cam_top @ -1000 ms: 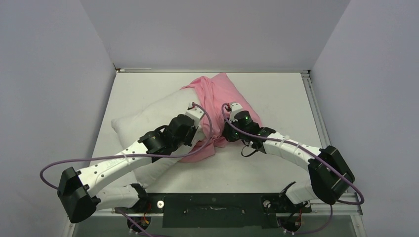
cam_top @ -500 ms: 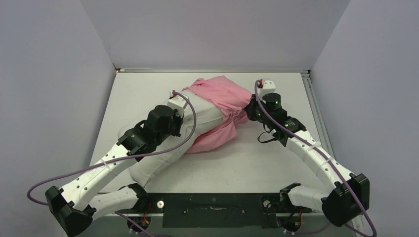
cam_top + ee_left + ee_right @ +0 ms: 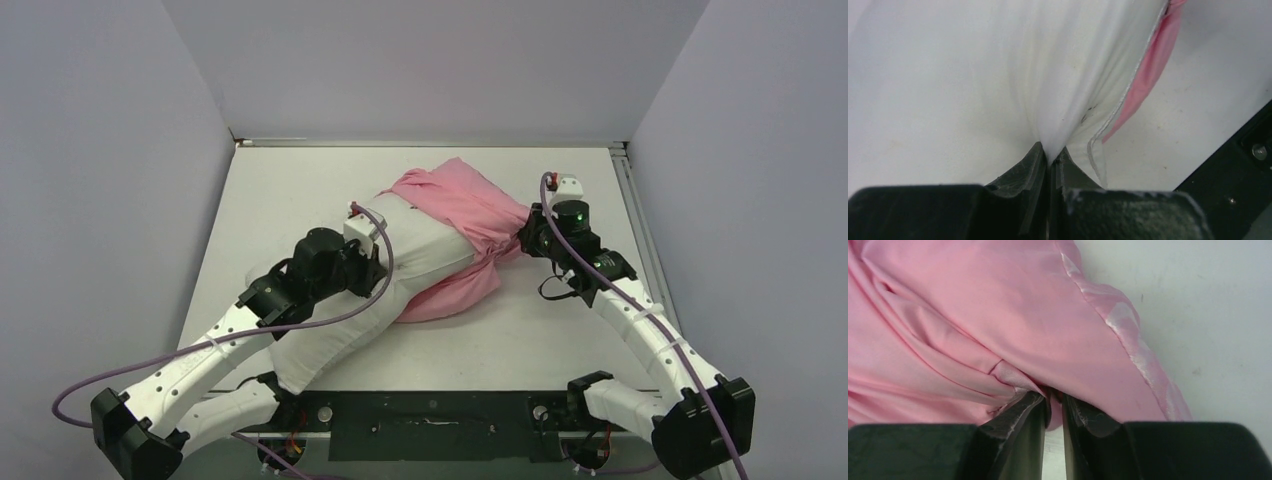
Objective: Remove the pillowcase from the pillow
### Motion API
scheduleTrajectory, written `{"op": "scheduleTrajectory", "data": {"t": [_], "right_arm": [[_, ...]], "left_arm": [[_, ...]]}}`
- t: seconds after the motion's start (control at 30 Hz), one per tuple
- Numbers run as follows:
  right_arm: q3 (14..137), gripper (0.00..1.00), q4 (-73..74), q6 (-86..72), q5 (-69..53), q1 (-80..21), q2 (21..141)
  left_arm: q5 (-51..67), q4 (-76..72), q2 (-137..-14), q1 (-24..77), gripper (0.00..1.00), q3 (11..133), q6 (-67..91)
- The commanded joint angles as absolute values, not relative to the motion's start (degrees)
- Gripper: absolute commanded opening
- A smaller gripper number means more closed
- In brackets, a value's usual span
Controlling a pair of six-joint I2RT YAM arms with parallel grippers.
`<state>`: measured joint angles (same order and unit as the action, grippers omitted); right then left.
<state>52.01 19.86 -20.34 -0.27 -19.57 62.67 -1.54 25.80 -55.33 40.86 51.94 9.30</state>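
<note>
Pinching pillow (image 3: 948,75), left tool (image 3: 1050,156), right tool (image 3: 1053,402) clamping pillowcase (image 3: 998,315)

The pillow's (image 3: 425,245) far end is hidden inside the pillowcase (image 3: 470,200), its middle under the left arm (image 3: 300,285).

pillow (image 3: 425,245): laid diagonally on the table (image 3: 290,190), from near-left to far-right
pillowcase (image 3: 465,200): gathered over the pillow's far-right end
</note>
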Motion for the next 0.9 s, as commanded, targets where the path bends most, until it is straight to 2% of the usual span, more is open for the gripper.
{"op": "scheduleTrajectory", "data": {"t": [0.0, 0.07, 0.2, 0.47, 0.53, 0.67, 0.87], "right_arm": [[47.78, 0.23, 18.00, -20.05, 2.83, -17.14, 55.93], [46.38, 0.30, 17.93, -20.05, 3.13, -17.14, 53.16], [46.86, 0.47, 17.72, -18.85, 2.25, -17.14, 50.42], [49.72, 0.92, 17.62, -16.40, -1.23, -17.15, 50.68], [49.83, 0.99, 17.18, -16.14, -2.94, -17.23, 51.18], [50.13, 0.90, 16.05, -16.02, -5.97, -17.29, 52.87], [51.98, 0.90, 14.23, -16.02, -10.76, -17.55, 56.38]], "left_arm": [[8.72, 22.91, -51.66, 39.51, 0.09, 46.31, 13.70], [10.93, 22.63, -51.93, 39.45, 0.33, 46.31, 14.09], [10.99, 23.09, -53.91, 39.10, 0.57, 51.10, 13.58], [9.17, 26.46, -64.10, 32.42, 0.81, 66.54, 10.60], [9.16, 27.39, -68.09, 29.53, 0.86, 70.87, 10.52], [10.00, 27.90, -76.87, 25.77, 0.88, 76.60, 10.49], [19.10, 25.11, -89.16, 20.77, 0.94, 80.86, 12.34]]}}
